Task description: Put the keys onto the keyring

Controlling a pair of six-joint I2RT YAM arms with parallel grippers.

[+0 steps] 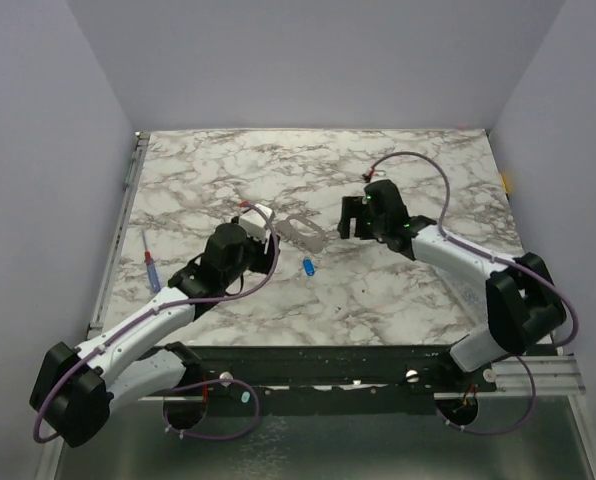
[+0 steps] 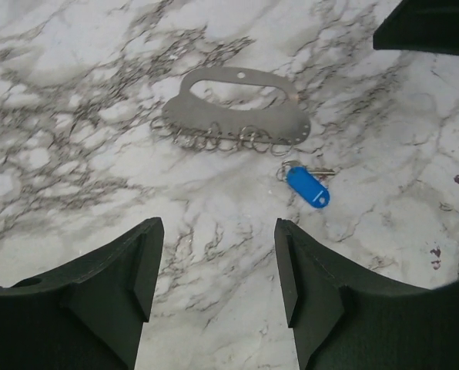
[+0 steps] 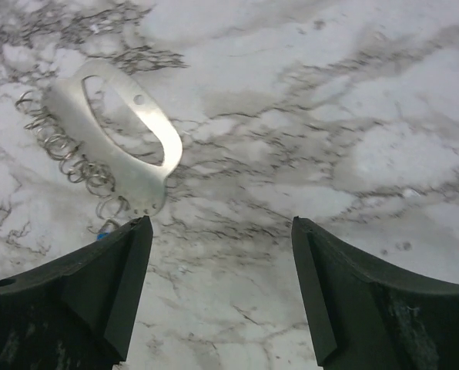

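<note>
Left tool (image 2: 216, 231) and right tool (image 3: 222, 223) wide agape, empty; blue key (image 2: 307, 187) beside keyring (image 2: 214, 123).

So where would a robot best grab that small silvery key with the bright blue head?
Grip the small silvery key by its bright blue head, from straight above, pinching across its narrow width. It lies flat on the marble table, apart from the flat silvery metal plate, and the head looks its bulkiest part.

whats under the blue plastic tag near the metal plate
A thin silvery key pokes out from behind the blue oval plastic tag, beside a small wire ring. How much of the key lies under the tag is hidden. Below is marble tabletop.
</note>
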